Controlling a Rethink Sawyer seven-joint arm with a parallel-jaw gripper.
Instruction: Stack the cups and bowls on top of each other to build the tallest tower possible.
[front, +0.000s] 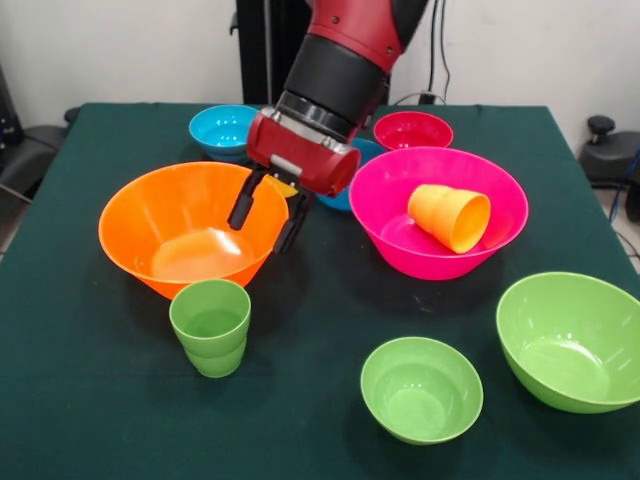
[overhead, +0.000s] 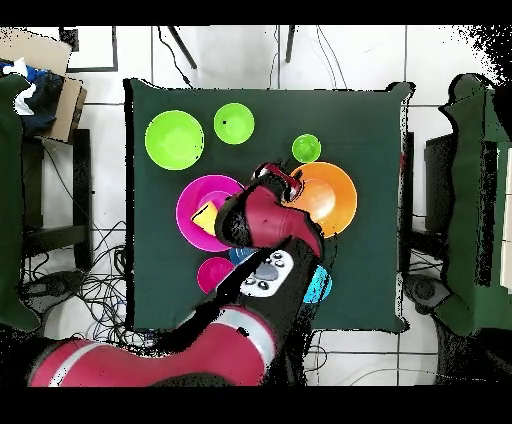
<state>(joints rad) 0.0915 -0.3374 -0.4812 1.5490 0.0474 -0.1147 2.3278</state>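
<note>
My gripper (front: 263, 232) is open and empty. It hangs over the right rim of the large orange bowl (front: 130, 215), one finger inside the bowl and one outside. A green cup (front: 211, 325) stands upright in front of that bowl. An orange-yellow cup (front: 452, 215) lies on its side in the large hot pink bowl (front: 500, 200). A bit of yellow (front: 284, 188) shows behind the gripper, mostly hidden. The darker blue bowl (front: 338, 200) is largely hidden by the wrist. In the overhead view the gripper (overhead: 288, 184) sits at the orange bowl's (overhead: 340, 200) edge.
A small lime green bowl (front: 421, 388) and a large lime green bowl (front: 570, 340) stand at the front right. A light blue bowl (front: 223, 128) and a red-pink bowl (front: 412, 130) stand at the back, either side of the arm.
</note>
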